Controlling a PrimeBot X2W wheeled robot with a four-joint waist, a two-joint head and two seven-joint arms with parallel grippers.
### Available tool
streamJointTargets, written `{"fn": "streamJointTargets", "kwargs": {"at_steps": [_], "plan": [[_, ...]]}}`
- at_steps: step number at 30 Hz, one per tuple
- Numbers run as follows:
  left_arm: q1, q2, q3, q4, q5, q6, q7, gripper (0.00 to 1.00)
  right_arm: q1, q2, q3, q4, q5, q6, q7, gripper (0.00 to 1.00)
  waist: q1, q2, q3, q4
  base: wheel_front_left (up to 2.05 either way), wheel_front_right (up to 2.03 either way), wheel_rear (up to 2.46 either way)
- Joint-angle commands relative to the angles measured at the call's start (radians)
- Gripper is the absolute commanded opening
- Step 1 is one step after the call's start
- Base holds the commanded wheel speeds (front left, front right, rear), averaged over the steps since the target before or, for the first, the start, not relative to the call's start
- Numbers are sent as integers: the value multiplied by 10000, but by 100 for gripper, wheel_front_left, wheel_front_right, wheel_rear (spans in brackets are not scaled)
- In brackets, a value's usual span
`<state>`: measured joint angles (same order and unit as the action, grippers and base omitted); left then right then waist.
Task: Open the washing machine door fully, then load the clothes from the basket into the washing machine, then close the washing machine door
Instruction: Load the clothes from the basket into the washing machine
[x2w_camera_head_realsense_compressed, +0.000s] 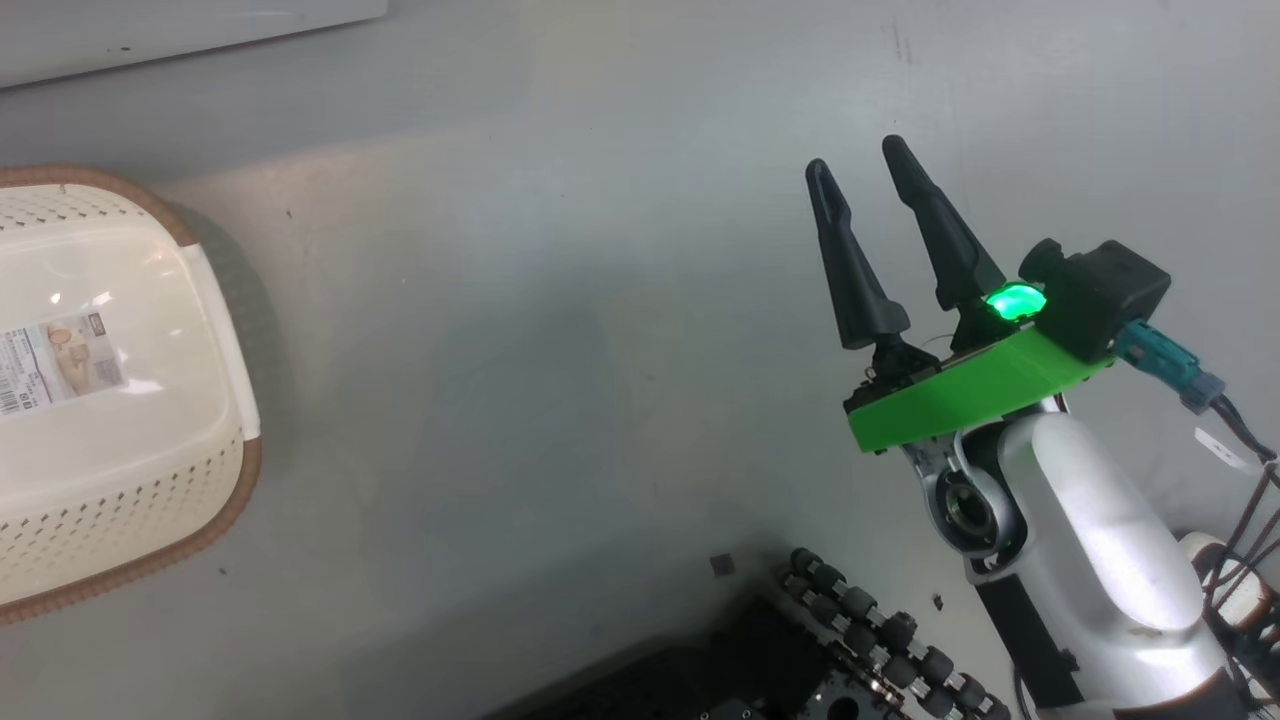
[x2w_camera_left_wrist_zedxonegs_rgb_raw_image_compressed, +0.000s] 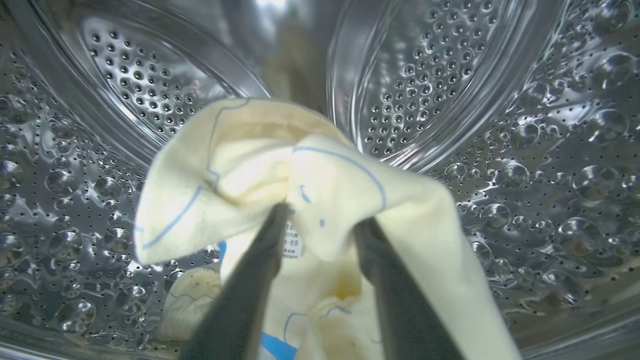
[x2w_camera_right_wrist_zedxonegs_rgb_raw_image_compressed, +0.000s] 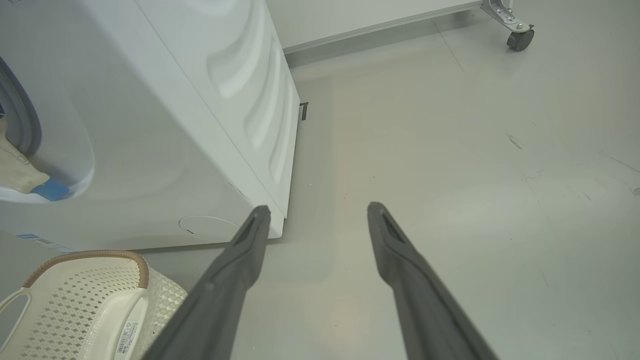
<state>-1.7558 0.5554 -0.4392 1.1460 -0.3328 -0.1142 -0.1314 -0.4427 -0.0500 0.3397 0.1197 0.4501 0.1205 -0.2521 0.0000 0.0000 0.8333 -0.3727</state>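
Left claw, fingers parted, sits deep inside the washing machine drum; clothes drape over its tips directly ahead, sagging toward the drum floor, so retreat likely runs straight backward.

clothes in drum of washing machine, lying over fingers of left gripper | basket on floor just before washing machine | right gripper above floor, right of basket, well apart, washing machine to its left

Caster, perhaps a cart's, on grey floor.
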Motion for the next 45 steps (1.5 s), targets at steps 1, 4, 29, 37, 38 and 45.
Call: {"fn": "streamJointTargets", "kwargs": {"at_steps": [1, 4, 29, 37, 38, 45], "plan": [[-414, 228, -93, -37, 25, -43, -76, 100, 159, -4, 173, -209, 69, 102, -97, 100, 0, 0, -83, 32, 0, 0, 0], [-332, 91, -209, 155, -13, -79, -227, 100, 134, -4, 146, -158, 42, 102, -97, 100, 0, 0, -252, 71, 0, 0, 0], [6379, -2190, 1205, -1358, -2149, -156, -1300, 100, 1287, -405, -1321, 66, -1480, 102, 228, 100, 0, 0, -5114, 2161, 0, 0, 0], [9620, -2397, 1791, -3622, -2367, -148, -1302, 100, 2315, -410, -1792, -335, -1544, 102, 710, 100, 0, 0, -7027, 2729, 0, 0, 0], [10056, -2395, 1869, -3927, -2344, -107, -1302, 100, 2434, -386, -1840, -367, -1532, 102, 730, 100, 0, 0, -7280, 2768, 0, 0, 0], [13084, -2372, 2412, -6290, -2032, 699, -1302, 100, 3215, -204, -2009, -599, -1537, 102, 958, 100, 0, 0, -8390, 2905, 0, 0, 0]]}}
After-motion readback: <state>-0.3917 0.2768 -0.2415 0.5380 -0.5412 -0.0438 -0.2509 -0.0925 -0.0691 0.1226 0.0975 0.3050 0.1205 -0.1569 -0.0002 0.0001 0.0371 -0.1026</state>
